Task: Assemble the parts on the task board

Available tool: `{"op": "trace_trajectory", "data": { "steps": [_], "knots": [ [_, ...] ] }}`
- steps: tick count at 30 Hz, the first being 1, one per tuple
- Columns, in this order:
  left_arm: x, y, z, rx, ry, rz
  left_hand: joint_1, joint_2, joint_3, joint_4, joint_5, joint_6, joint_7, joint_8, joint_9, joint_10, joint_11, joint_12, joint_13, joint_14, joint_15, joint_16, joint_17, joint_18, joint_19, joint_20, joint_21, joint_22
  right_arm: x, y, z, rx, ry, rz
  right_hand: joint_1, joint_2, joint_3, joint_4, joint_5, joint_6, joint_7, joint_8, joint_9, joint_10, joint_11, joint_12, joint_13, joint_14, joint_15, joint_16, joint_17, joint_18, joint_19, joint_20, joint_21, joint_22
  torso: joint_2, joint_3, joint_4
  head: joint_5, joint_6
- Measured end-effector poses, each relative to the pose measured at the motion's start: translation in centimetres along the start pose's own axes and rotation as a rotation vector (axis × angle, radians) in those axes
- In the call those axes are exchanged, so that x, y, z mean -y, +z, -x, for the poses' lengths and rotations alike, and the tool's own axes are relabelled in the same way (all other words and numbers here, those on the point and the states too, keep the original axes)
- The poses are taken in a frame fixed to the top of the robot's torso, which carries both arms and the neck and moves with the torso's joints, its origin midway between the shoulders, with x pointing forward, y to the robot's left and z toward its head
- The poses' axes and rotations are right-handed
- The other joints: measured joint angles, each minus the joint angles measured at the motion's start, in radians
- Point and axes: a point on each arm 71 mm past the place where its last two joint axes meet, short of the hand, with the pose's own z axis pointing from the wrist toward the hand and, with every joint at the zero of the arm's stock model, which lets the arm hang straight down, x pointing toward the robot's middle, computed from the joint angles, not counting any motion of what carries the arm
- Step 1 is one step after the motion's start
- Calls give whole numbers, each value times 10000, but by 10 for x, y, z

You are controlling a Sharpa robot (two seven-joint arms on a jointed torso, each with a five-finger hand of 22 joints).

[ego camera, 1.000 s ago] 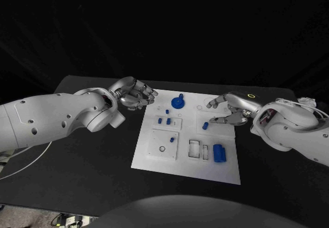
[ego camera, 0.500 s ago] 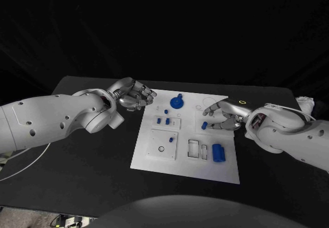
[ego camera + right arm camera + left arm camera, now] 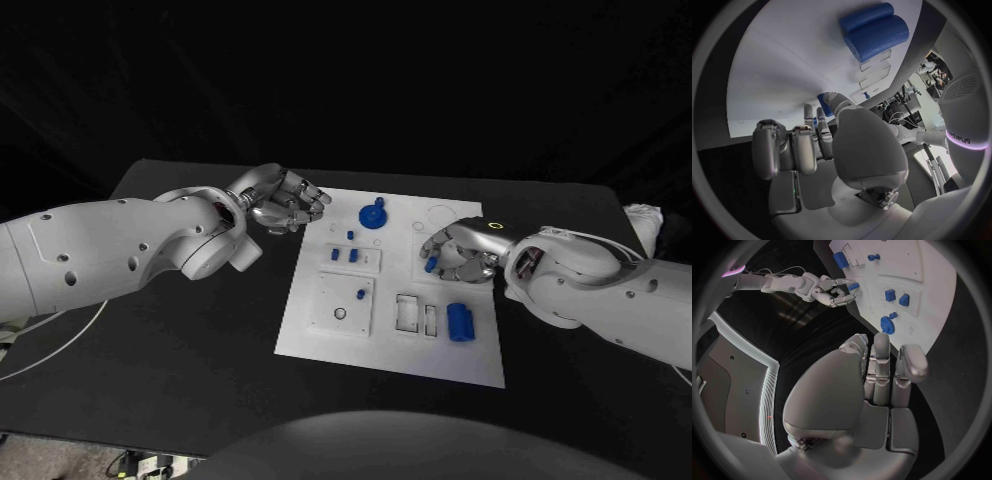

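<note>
Silver right robot hand [image 3: 459, 252] curled over small blue part [image 3: 430, 264], grasp unclear | left robot hand [image 3: 286, 200] clenched beside task board [image 3: 378, 340]

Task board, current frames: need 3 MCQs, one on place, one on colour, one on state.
1. Where is the right hand?
A. off the table
B. over the task board's right side, at a small blue part
C. at the board's near edge

2. What colour is the large cylinder?
A. blue
B. grey
C. white

3. How is the left hand?
A. gripping the cylinder
B. pressing the board
C. fingers curled in, holding nothing, by the board's far left corner

Answers:
1 B: the head view shows its fingers at that part.
2 A: blue against the white board.
3 C: nothing sits in its fingers.
</note>
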Motion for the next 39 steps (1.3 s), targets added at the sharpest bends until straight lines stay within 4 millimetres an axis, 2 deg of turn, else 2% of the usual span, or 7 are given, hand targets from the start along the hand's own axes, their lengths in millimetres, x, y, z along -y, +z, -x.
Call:
{"op": "trace_trajectory", "data": {
  "steps": [6, 12, 15, 19, 28, 29, 39],
  "knots": [
    [-1, 0, -1, -47, -12, 23, 30, -29, 113, -4, 38, 221, 221, 101, 22, 0, 0, 0, -3, -35, 35, 56, -43, -1, 0, 0, 0, 0, -1, 1, -2, -37, 18, 74, 267, 114, 448, -448, 696, 273, 133, 642, 749, 405, -157, 461, 307, -89, -162, -116, 0, 1, -125, -126, -120, 0, -1, -1, -1, -2, 0],
    [-4, 0, -3, -133, -43, 96, 41, -41, 114, -3, 40, 250, 250, 102, 33, 0, 0, 0, -9, -35, 35, 56, -46, -1, 0, 0, 0, 0, -3, 2, -3, -56, 72, 156, 267, 113, 684, -684, 716, 287, 261, 1316, 1539, 756, -329, 836, 568, -70, -252, -116, -1, 2, -99, -152, -105, -1, -1, 0, -3, -17, 0],
    [-5, 0, -4, -165, -54, 123, 41, -41, 114, -3, 39, 250, 250, 102, 32, 0, 0, 0, -9, -35, 35, 56, -46, -1, 0, 0, 0, 0, -3, 2, -3, -37, 114, 193, 262, 118, 740, -798, 687, 293, 335, 1805, 1989, 954, -419, 1003, 698, -72, -324, -116, -5, 2, -85, -237, -47, -1, -3, -1, -2, -20, 0],
    [-6, 0, -5, -213, -68, 159, 79, -2, 153, -42, 39, 250, 250, 102, 32, 0, 0, 0, -8, -35, 35, 56, -56, -1, 0, 0, 0, 0, -2, 1, -3, 83, 275, 177, 205, 172, 831, -893, 528, 254, 374, 2412, 1989, 1145, -508, 1154, 853, -71, -395, -141, -28, 2, -70, -323, -47, -2, -3, -1, -1, 16, 0],
    [-7, -1, -5, -290, -80, 219, 79, -2, 153, -42, 39, 250, 249, 102, 31, 0, 0, 0, -8, -36, 35, 56, -55, -1, 0, 0, 0, 0, 2, -4, 1, 403, 1049, 8, 82, 236, 903, -935, 396, 234, 386, 2535, 1989, 1234, -523, 1222, 947, -71, -395, -156, -32, 2, -67, -325, 1, -2, -5, -1, -2, 94, 0],
    [-8, -1, -5, -296, -81, 227, 79, -2, 153, -42, 39, 250, 249, 102, 31, 0, 0, 0, -7, -35, 35, 56, -55, 0, 0, 0, 0, 0, 2, -5, 2, 458, 1119, -6, 72, 247, 904, -935, 392, 229, 388, 2686, 1990, 1234, -523, 1222, 947, -71, -394, -156, -33, 2, -68, -325, 1, -2, -5, -2, -3, 96, 0],
    [-9, -1, -4, -343, -80, 316, 123, -45, 180, -14, 82, 249, 249, 102, 30, 37, 37, 0, -7, -35, 35, 56, -72, 0, -37, 37, 0, 0, -2, -12, 35, 1140, 1503, 31, -17, 285, 936, -905, 297, 200, 420, 2746, 1990, 1262, -494, 1221, 963, -95, -370, -217, -191, 2, -91, -301, -58, -3, -9, -5, -7, 79, 0]
  ]
}}
